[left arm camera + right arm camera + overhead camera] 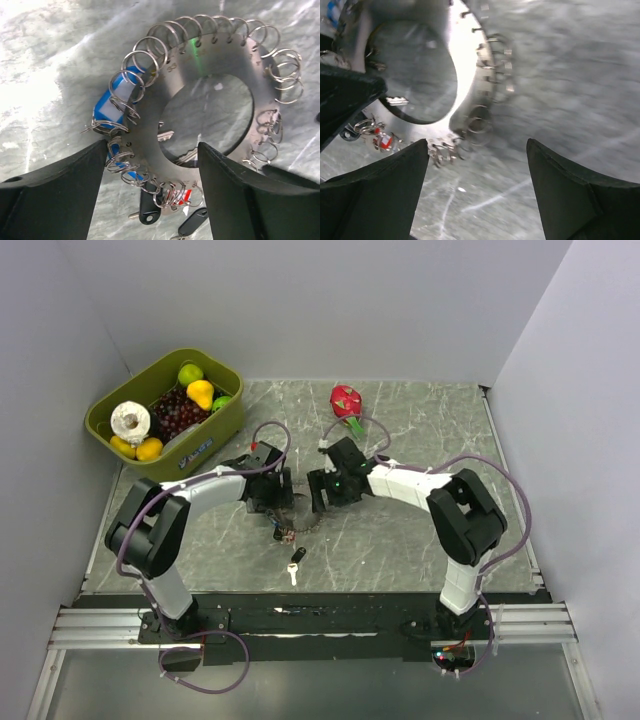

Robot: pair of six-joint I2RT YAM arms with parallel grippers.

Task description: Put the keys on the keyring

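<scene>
The keyring [210, 55] is a flat metal hoop with many small wire loops around its rim, lying on the marble table [400, 530]. Several keys hang from it: a blue-tagged one [112, 102], a black-headed one [149, 210] and a red-tagged one [186, 196]. My left gripper [152, 150] is open, its fingers [65, 195] either side of the hoop's near arc. The right gripper [476, 145] is open beside the hoop's rim [470, 75], holding nothing. In the top view both grippers [272, 506] [320, 496] meet over the keyring [290, 533]. Two loose keys [295, 562] lie nearer the bases.
An olive basket [225, 430] with fruit stands at the back left. A red dragon fruit [347, 400] lies at the back centre. Grey walls close in the table on three sides. The left gripper's dark finger [345, 95] shows in the right wrist view.
</scene>
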